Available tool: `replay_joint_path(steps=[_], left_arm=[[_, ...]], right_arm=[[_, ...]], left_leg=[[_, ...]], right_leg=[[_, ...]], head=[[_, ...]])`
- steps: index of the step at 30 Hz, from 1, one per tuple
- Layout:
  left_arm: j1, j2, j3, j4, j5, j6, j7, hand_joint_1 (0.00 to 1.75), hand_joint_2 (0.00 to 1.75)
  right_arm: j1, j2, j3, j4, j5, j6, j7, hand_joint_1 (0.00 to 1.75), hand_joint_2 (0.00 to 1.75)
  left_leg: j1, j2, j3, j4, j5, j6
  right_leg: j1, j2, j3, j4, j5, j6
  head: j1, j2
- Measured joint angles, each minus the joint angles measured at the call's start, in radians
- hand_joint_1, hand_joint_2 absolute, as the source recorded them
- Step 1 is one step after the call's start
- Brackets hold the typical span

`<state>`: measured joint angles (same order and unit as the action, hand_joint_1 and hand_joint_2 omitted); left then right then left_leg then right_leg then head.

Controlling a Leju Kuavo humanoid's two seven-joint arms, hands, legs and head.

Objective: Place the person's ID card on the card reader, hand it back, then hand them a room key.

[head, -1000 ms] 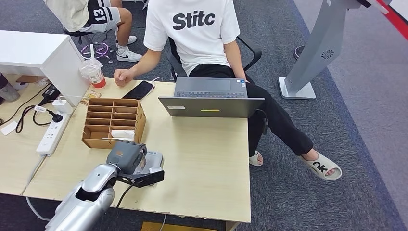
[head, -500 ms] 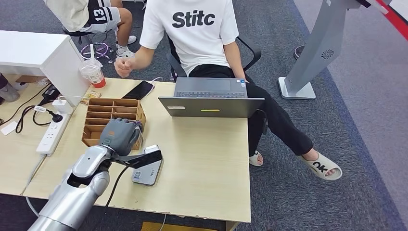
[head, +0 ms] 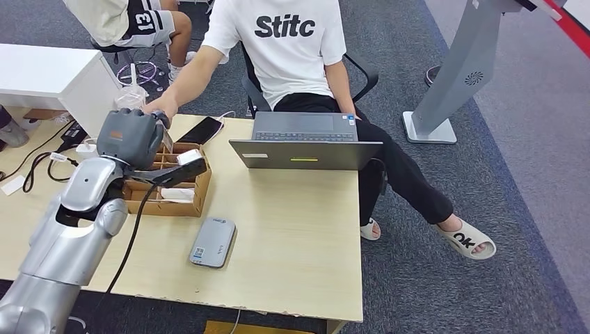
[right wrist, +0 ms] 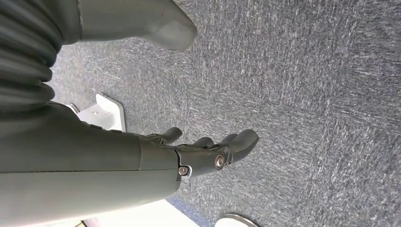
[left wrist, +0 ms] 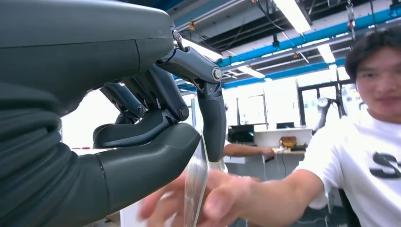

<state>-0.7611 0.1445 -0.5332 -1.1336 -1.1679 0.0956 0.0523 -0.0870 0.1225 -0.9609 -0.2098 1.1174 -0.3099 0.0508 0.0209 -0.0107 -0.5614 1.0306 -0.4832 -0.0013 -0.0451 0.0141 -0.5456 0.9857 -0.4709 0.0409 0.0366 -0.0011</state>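
My left hand (head: pixel 132 137) is raised above the wooden key box (head: pixel 182 206), near the table's back left. In the left wrist view the hand (left wrist: pixel 156 127) pinches the ID card (left wrist: pixel 195 187) between thumb and a finger, with the card seen edge-on. The person in the white shirt (head: pixel 292 49) reaches out, and their hand (left wrist: pixel 215 201) is at the card's lower edge; touch is blurred. The grey card reader (head: pixel 213 241) lies bare on the table in front. A white key card (head: pixel 177 194) lies in the box. My right hand (right wrist: pixel 208 151) hangs over the carpet, fingers apart, holding nothing.
An open laptop (head: pixel 305 142) stands at the table's back edge, a black phone (head: pixel 203 129) beside it. A drink cup (head: pixel 132 97) and a power strip (head: pixel 73 195) with cables lie at the left. A second person sits at the back left.
My left hand has lifted off the card reader and swung up and back-left with the card. The person's arm has stretched out to meet it.
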Motion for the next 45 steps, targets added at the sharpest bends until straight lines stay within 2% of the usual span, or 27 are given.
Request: replay_joint_path(steps=[5, 16, 17, 20, 21, 25, 32, 36, 40, 45], left_arm=[[-0.038, 0.001, 0.028, 0.006, 0.010, -0.003, 0.000, 1.75, 1.75], [-0.039, -0.007, 0.054, 0.007, 0.046, 0.011, -0.020, 1.75, 1.75], [-0.040, -0.009, 0.056, 0.007, 0.048, 0.013, -0.020, 1.39, 1.75], [-0.039, -0.016, 0.063, 0.007, 0.061, 0.022, -0.021, 0.08, 1.75], [-0.039, -0.019, 0.066, 0.007, 0.067, 0.030, -0.022, 0.00, 1.75], [-0.033, -0.034, 0.082, 0.005, 0.079, 0.078, -0.032, 0.00, 0.00], [0.002, -0.051, 0.096, -0.025, 0.093, 0.121, -0.041, 0.00, 0.00], [0.040, -0.052, 0.107, -0.055, 0.111, 0.125, -0.058, 0.00, 1.75], [0.110, -0.045, 0.113, -0.111, 0.151, 0.115, -0.089, 0.00, 1.75], [0.222, -0.015, 0.114, -0.196, 0.180, 0.096, -0.112, 0.00, 1.75]], right_arm=[[0.000, 0.000, 0.000, 0.000, 0.004, -0.001, 0.002, 0.00, 1.75], [0.000, -0.001, 0.000, 0.000, 0.012, -0.003, 0.019, 0.00, 1.75], [0.000, -0.001, 0.000, 0.000, 0.012, -0.003, 0.018, 0.00, 1.75], [0.000, -0.001, 0.000, 0.000, 0.014, -0.003, 0.013, 0.00, 1.75], [0.000, -0.001, 0.000, 0.000, 0.015, -0.003, 0.012, 0.00, 1.75], [0.000, -0.001, 0.000, 0.000, 0.021, -0.002, 0.012, 0.00, 1.75], [0.000, -0.001, 0.000, 0.000, 0.024, -0.001, 0.018, 0.00, 1.75], [0.000, -0.001, -0.001, 0.000, 0.022, 0.000, 0.018, 0.00, 1.75], [0.000, -0.001, -0.005, 0.000, 0.012, 0.000, 0.018, 0.00, 1.75], [0.001, -0.001, -0.021, 0.000, 0.003, 0.001, 0.017, 0.00, 1.75]], left_leg=[[0.000, 0.000, 0.000, 0.000, 0.000, 0.000], [0.000, 0.000, 0.000, 0.000, 0.000, 0.000], [0.000, 0.000, 0.000, 0.000, 0.000, 0.000], [0.000, 0.000, 0.000, 0.000, 0.000, 0.000], [0.000, 0.000, 0.000, 0.000, 0.000, 0.000], [0.000, 0.000, 0.000, 0.000, 0.000, 0.000], [0.000, 0.000, 0.000, 0.000, 0.000, 0.000], [0.000, 0.000, 0.000, 0.000, 0.000, 0.000], [0.000, 0.000, 0.000, 0.000, 0.000, 0.000], [0.000, 0.000, -0.001, 0.000, 0.000, 0.000]], right_leg=[[0.000, 0.000, 0.000, 0.000, 0.000, 0.000], [0.000, 0.000, 0.000, 0.000, 0.000, 0.000], [0.000, 0.000, 0.000, 0.000, 0.000, 0.000], [0.000, 0.000, 0.000, 0.000, 0.000, 0.000], [0.000, 0.000, 0.000, 0.000, 0.000, 0.000], [0.000, 0.000, 0.000, 0.000, 0.000, 0.000], [0.000, 0.000, 0.000, 0.000, 0.000, 0.000], [0.000, 0.000, 0.000, 0.000, 0.000, 0.000], [0.000, 0.000, 0.000, 0.000, 0.000, 0.000], [0.000, 0.000, -0.001, 0.000, 0.000, 0.000]], head=[[0.000, 0.000], [0.000, 0.000], [0.000, 0.000], [0.000, 0.000], [0.000, 0.000], [0.000, 0.000], [0.000, 0.000], [0.000, 0.000], [0.000, 0.000], [0.000, 0.000]])
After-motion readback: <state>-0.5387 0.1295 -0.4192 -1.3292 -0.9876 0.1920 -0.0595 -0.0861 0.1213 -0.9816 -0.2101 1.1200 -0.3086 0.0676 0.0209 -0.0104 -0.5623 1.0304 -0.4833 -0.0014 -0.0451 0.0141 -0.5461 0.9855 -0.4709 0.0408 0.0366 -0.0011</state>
